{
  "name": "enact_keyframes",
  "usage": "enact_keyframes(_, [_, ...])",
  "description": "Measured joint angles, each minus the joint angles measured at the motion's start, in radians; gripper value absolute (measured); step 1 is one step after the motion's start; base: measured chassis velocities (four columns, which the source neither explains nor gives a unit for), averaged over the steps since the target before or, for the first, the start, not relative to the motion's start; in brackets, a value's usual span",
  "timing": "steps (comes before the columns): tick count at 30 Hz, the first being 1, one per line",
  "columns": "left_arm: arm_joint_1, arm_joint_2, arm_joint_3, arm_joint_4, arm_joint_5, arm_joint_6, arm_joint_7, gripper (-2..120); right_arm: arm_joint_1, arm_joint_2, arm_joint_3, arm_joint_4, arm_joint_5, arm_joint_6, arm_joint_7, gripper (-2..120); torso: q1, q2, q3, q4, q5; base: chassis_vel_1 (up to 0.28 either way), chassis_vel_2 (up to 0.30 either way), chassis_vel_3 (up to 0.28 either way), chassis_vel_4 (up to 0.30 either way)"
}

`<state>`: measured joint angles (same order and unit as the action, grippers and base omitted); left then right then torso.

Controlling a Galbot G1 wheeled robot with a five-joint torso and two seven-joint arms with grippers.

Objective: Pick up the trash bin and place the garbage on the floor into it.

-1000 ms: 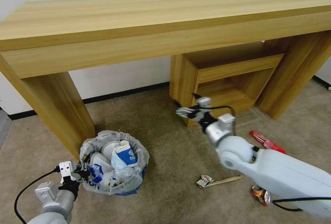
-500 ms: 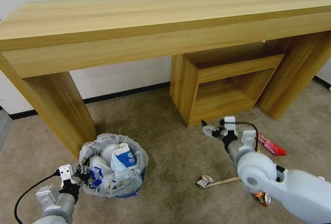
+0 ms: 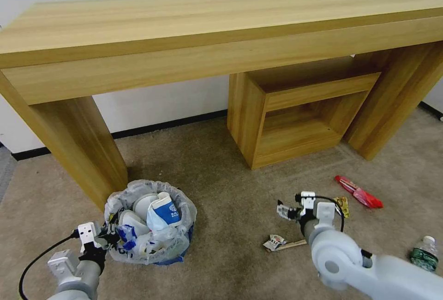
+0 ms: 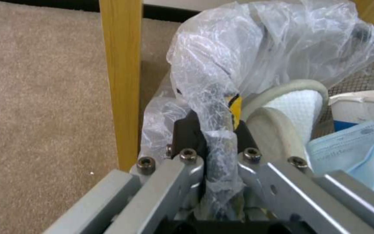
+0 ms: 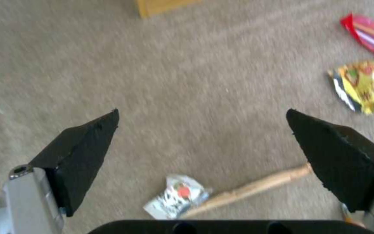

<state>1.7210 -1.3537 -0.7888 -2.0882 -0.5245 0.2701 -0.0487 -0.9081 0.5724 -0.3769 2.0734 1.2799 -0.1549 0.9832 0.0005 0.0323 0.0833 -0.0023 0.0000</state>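
The blue trash bin, lined with a clear bag, stands on the beige floor beside a table leg. It holds white slippers and other litter. My left gripper is shut on the bin's bagged rim. Over the carpet my right gripper hangs open and empty, just above a wooden stick and a crumpled wrapper. The right wrist view shows the stick and the wrapper below the spread fingers. More garbage lies to the right: a yellow wrapper, a red wrapper and a plastic bottle.
A long wooden table spans the back, with its thick leg right behind the bin. A low open shelf unit stands under the table. Bare carpet lies between the bin and the stick.
My right arm drew back from near the shelf unit and came down over the stick and crumpled wrapper, uncovering the yellow wrapper and the bottle. The left gripper keeps its hold on the bin.
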Motion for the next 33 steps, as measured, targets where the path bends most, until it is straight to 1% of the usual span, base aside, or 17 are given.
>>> enact_keyframes(3, [-0.003, -0.001, -0.003, 0.003, 0.000, 0.000, 0.000, 3, -0.033, 0.014, 0.000, -0.016, -0.002, -0.015, 0.025, 99, 0.000, 0.000, 0.000, 0.0001, -0.0003, 0.000, 0.000, 0.000, 0.000])
enact_keyframes(6, [-0.009, -0.007, -0.003, 0.014, -0.001, -0.001, 0.000, 3, -0.114, 0.069, 0.020, -0.072, 0.003, -0.030, 0.075, 99, 0.000, 0.000, 0.000, -0.0001, -0.0001, 0.000, 0.000, 0.000, 0.000])
enact_keyframes(9, [-0.010, -0.008, -0.002, 0.018, 0.000, -0.001, 0.000, 3, -0.152, 0.090, 0.042, -0.101, -0.004, -0.028, 0.088, 98, 0.000, 0.000, 0.000, 0.0001, 0.0001, 0.000, 0.000, 0.000, 0.000])
enact_keyframes(13, [-0.010, -0.011, 0.000, 0.022, 0.001, -0.002, 0.000, 3, -0.222, 0.112, 0.086, -0.147, -0.036, -0.009, 0.073, 97, 0.000, 0.000, 0.000, -0.0002, -0.0003, 0.000, 0.000, 0.000, 0.000])
enact_keyframes(15, [-0.010, -0.014, 0.001, 0.023, 0.002, -0.002, 0.000, 3, -0.247, 0.134, 0.100, -0.179, -0.052, 0.004, 0.055, 94, 0.000, 0.000, 0.000, -0.0003, 0.0000, 0.000, 0.000, 0.000, 0.000])
enact_keyframes(16, [-0.010, -0.014, 0.001, 0.023, 0.002, -0.002, 0.000, 3, -0.247, 0.134, 0.100, -0.179, -0.052, 0.004, 0.055, 94, 0.000, 0.000, 0.000, -0.0003, 0.0000, 0.000, 0.000, 0.000, 0.000])
enact_keyframes(17, [-0.010, -0.015, 0.002, 0.024, 0.003, -0.002, 0.000, 3, -0.251, 0.147, 0.102, -0.197, -0.060, 0.011, 0.041, 90, 0.000, 0.000, 0.000, -0.0001, 0.0000, 0.000, 0.000, 0.000, 0.000])
enact_keyframes(19, [-0.007, -0.017, 0.003, 0.023, 0.003, -0.002, 0.000, 3, -0.250, 0.165, 0.097, -0.226, -0.070, 0.021, 0.013, 88, 0.000, 0.000, 0.000, 0.0001, -0.0003, 0.000, 0.000, 0.000, 0.000])
enact_keyframes(20, [-0.007, -0.017, 0.003, 0.023, 0.003, -0.002, 0.000, 3, -0.250, 0.165, 0.097, -0.226, -0.070, 0.021, 0.013, 88, 0.000, 0.000, 0.000, 0.0001, -0.0003, 0.000, 0.000, 0.000, 0.000])
enact_keyframes(22, [-0.004, -0.021, 0.004, 0.017, 0.003, -0.002, 0.000, 3, -0.241, 0.190, 0.077, -0.263, -0.085, 0.030, -0.006, 91, 0.000, 0.000, 0.000, 0.0000, 0.0003, 0.000, 0.000, 0.000, 0.000])
enact_keyframes(24, [-0.003, -0.022, 0.004, 0.014, 0.004, -0.002, 0.000, 3, -0.235, 0.200, 0.070, -0.276, -0.089, 0.033, -0.012, 92, 0.000, 0.000, 0.000, -0.0001, 0.0000, 0.000, 0.000, 0.000, 0.000])
enact_keyframes(27, [0.001, -0.024, 0.004, 0.012, 0.004, -0.002, 0.000, 3, -0.217, 0.222, 0.053, -0.302, -0.096, 0.034, -0.026, 91, 0.000, 0.000, 0.000, 0.0000, -0.0001, 0.000, 0.000, 0.000, 0.000])
enact_keyframes(30, [0.003, -0.024, 0.002, 0.012, 0.003, -0.003, 0.000, 3, -0.181, 0.256, 0.023, -0.362, -0.111, 0.043, -0.047, 90, 0.000, 0.000, 0.000, 0.0001, 0.0000, 0.000, 0.000, 0.000, 0.000])
enact_keyframes(33, [0.003, -0.024, 0.002, 0.012, 0.003, -0.003, 0.000, 3, -0.168, 0.265, 0.011, -0.389, -0.118, 0.045, -0.056, 89, 0.000, 0.000, 0.000, 0.0001, -0.0001, 0.000, 0.000, 0.000, 0.000])
